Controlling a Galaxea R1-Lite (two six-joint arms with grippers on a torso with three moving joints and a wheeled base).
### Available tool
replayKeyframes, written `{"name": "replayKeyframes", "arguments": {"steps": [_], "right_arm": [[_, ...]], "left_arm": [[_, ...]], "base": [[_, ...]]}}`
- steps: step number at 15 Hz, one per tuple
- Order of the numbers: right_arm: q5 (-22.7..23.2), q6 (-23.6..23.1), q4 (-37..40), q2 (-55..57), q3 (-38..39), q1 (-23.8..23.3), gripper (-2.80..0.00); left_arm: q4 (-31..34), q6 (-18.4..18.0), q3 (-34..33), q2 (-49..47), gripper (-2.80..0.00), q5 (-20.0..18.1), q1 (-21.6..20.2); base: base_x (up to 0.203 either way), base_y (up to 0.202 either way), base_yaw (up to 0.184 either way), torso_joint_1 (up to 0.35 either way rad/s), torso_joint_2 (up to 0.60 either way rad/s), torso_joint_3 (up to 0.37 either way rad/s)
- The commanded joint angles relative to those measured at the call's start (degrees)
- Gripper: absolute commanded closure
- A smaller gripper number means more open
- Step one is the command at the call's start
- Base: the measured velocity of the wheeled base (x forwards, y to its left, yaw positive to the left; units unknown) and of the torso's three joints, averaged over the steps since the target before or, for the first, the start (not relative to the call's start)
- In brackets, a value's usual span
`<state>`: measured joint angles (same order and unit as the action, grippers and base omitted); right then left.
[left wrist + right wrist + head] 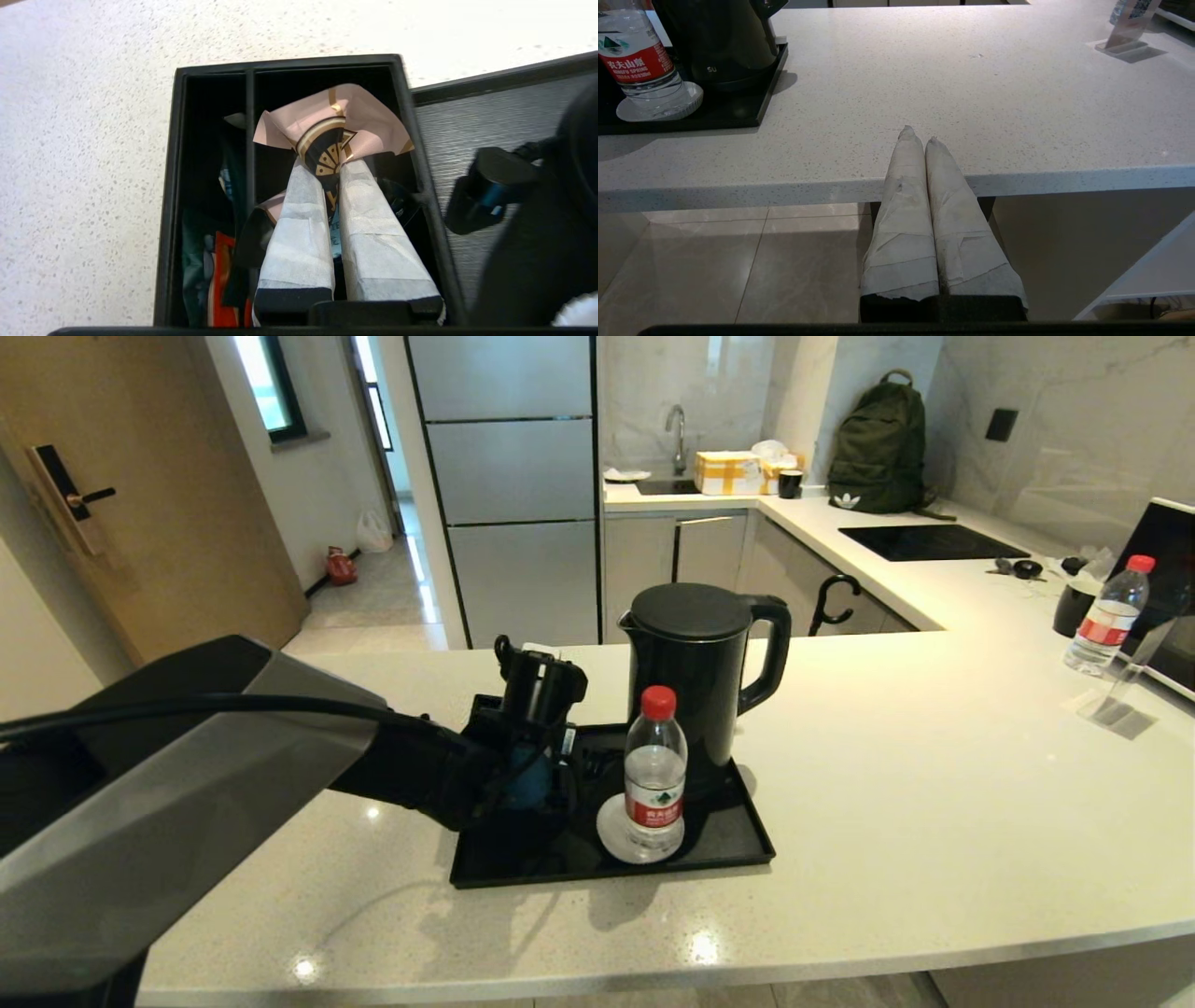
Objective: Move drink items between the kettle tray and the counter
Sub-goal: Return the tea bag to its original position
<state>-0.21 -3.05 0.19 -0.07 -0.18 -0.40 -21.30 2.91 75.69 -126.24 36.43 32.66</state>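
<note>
In the left wrist view my left gripper (pixel 327 164) is shut on a pale pink tea sachet (pixel 327 116) with a dark and gold pattern. The sachet is crumpled and sits over a compartment of the black compartmented box (pixel 170 186). In the head view my left arm (pixel 411 765) reaches to that box at the back left of the black kettle tray (pixel 719 845). A clear water bottle (pixel 654 775) with a red cap stands on a white coaster on the tray, in front of the black kettle (pixel 700 663). My right gripper (pixel 920 135) is shut on nothing at the front edge of the counter (pixel 971 93).
More sachets, pink, green and orange, lie in the box (pixel 210 261). A second water bottle (pixel 1108 616) stands at the far right of the counter (pixel 934 784) beside an acrylic stand (pixel 1125 695). A backpack (pixel 880 448) and a hob (pixel 929 541) are at the back.
</note>
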Motion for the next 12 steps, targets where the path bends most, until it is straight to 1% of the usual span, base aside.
{"name": "replayKeyframes", "arguments": {"steps": [1, 7, 9, 10, 11, 12], "right_arm": [[-0.06, -0.03, -0.02, 0.07, 0.01, -0.04, 0.00], [-0.06, -0.03, -0.02, 0.07, 0.01, -0.04, 0.00], [-0.06, -0.03, -0.02, 0.07, 0.01, -0.04, 0.00], [-0.06, -0.03, -0.02, 0.07, 0.01, -0.04, 0.00], [-0.06, -0.03, -0.02, 0.07, 0.01, -0.04, 0.00], [-0.06, -0.03, -0.02, 0.07, 0.01, -0.04, 0.00]], "left_arm": [[0.03, -0.01, -0.28, -0.94, 0.00, 0.22, -0.32], [0.01, -0.03, -0.29, -0.93, 0.00, 0.24, -0.31], [-1.73, -0.36, -2.83, 0.29, 0.00, 0.66, 1.61], [-1.99, -0.39, -3.08, 0.49, 0.00, 1.16, 1.86], [-2.65, -0.45, -4.13, 1.42, 0.00, 3.17, 3.09], [-2.70, -0.45, -4.15, 1.43, 0.00, 3.21, 3.11]], "base": [[0.000, 0.000, 0.000, 0.000, 0.00, 0.000], [0.000, 0.000, 0.000, 0.000, 0.00, 0.000], [0.000, 0.000, 0.000, 0.000, 0.00, 0.000], [0.000, 0.000, 0.000, 0.000, 0.00, 0.000], [0.000, 0.000, 0.000, 0.000, 0.00, 0.000], [0.000, 0.000, 0.000, 0.000, 0.00, 0.000]]}}
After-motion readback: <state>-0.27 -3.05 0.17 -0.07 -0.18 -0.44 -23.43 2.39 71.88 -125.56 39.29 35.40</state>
